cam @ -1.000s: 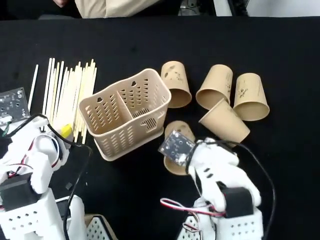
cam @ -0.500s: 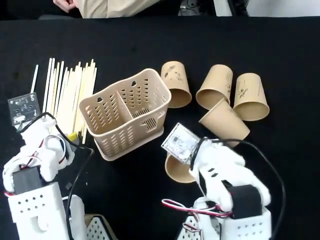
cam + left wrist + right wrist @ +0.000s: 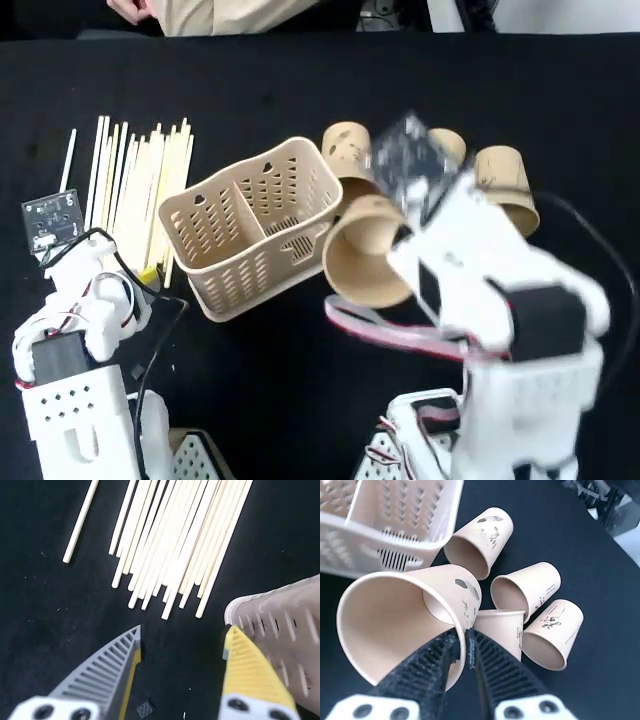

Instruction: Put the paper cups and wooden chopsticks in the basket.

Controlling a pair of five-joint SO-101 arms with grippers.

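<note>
My right gripper (image 3: pixel 465 636) is shut on the rim of a tan paper cup (image 3: pixel 405 615), one finger inside and one outside. In the high view the held cup (image 3: pixel 365 255) hangs above the table, mouth facing up and toward the front of the table, just off the beige divided basket's right end. Several more paper cups (image 3: pixel 527 587) lie on their sides beyond it. Wooden chopsticks (image 3: pixel 140 190) lie in a loose bundle left of the basket. My left gripper (image 3: pixel 185 635) is open and low over the black table, just short of the chopstick ends (image 3: pixel 170 555), with the basket corner (image 3: pixel 280 620) beside it.
A single chopstick (image 3: pixel 67 170) lies apart at the far left of the bundle. The raised right arm (image 3: pixel 480 280) covers part of the cup group (image 3: pixel 505 185). The bare black tabletop (image 3: pixel 260 370) stretches in front of the basket.
My right arm has lifted the cup off the table and carried it up and back, beside the basket's right end. The left arm has shifted slightly nearer the chopsticks.
</note>
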